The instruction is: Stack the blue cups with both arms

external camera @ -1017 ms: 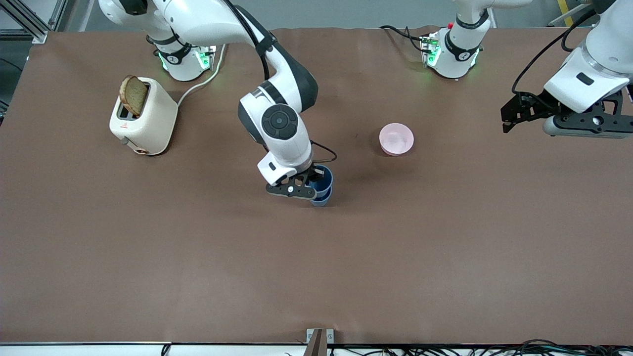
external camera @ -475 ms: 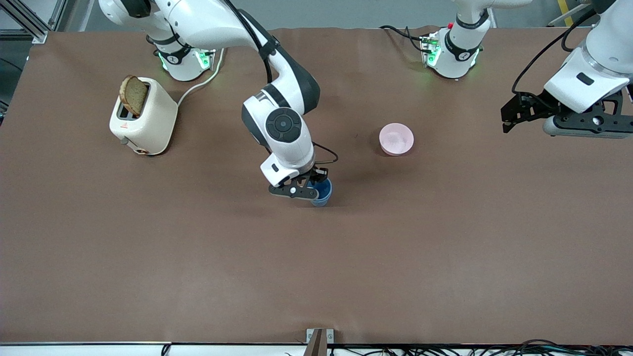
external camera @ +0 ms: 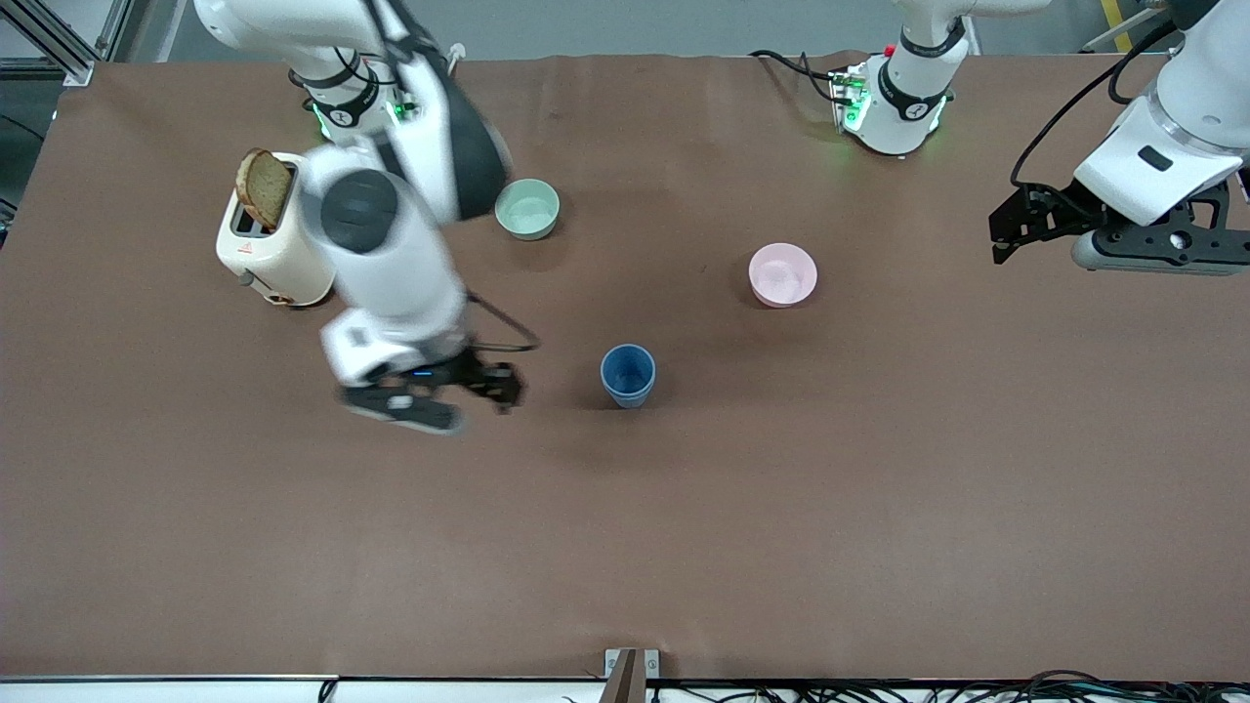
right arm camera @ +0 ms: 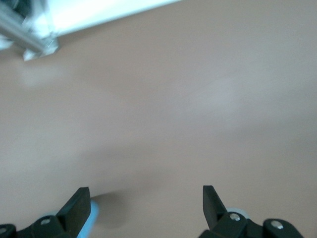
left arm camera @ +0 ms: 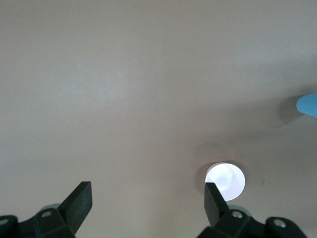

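Note:
The blue cups [external camera: 627,374] stand upright mid-table, one nested in the other, showing as a single blue tumbler. My right gripper [external camera: 505,387] is open and empty, apart from the cups, over bare table toward the right arm's end. In the right wrist view its gripper [right arm camera: 146,208] is open, with a blue sliver of cup [right arm camera: 94,210] by one finger. My left gripper [external camera: 998,239] waits, open and empty, high over the left arm's end of the table. In the left wrist view its gripper [left arm camera: 147,203] is open, with a cup edge [left arm camera: 308,104] at the border.
A pink bowl [external camera: 782,274] sits farther from the front camera than the cups; it also shows in the left wrist view [left arm camera: 225,179]. A mint-green bowl [external camera: 527,209] sits near the right arm's base. A cream toaster [external camera: 283,234] holds a bread slice [external camera: 264,188].
My right gripper has let go of the nested cups and swung quickly away toward the right arm's end. This uncovers the mint-green bowl. The left arm has not moved.

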You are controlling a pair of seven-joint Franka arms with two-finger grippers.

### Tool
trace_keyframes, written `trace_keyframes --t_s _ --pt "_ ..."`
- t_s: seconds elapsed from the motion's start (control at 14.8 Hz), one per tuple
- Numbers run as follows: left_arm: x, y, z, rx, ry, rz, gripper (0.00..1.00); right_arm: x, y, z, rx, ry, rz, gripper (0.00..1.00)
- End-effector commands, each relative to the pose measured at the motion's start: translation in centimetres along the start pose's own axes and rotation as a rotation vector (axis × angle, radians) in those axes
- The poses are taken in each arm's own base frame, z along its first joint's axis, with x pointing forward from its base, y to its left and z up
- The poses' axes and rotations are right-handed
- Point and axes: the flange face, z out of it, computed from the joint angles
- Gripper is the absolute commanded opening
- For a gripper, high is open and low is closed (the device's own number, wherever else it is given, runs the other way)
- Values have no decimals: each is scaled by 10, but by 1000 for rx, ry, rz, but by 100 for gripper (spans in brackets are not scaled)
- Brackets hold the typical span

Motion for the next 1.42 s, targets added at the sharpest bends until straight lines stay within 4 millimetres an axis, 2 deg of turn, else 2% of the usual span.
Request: trace_keyframes --t_s 0.0,0.2,0.34,0.47,0.81,0.95,1.15,1.36 --pt "4 -1 -5 5 12 15 100 31 83 -40 -35 7 28 100" --pt "4 -1 -5 5 12 15 100 48 144 -83 -20 30 101 100" --pt "4 -1 -5 5 14 15 100 48 189 -102 -33 -31 109 100" --pt "4 -1 -5 5 14 15 100 55 255 -117 -31 -89 109 100" --pt "4 -1 -5 5 12 16 100 49 344 -146 -20 -150 62 100" --pt "4 -1 -5 5 14 16 100 38 370 -163 -12 -154 11 100" --pt "4 -2 -5 5 12 15 100 14 384 -154 -18 -165 -2 100" --pt "4 -2 -6 5 14 15 100 13 385 -161 -11 -134 1 100"
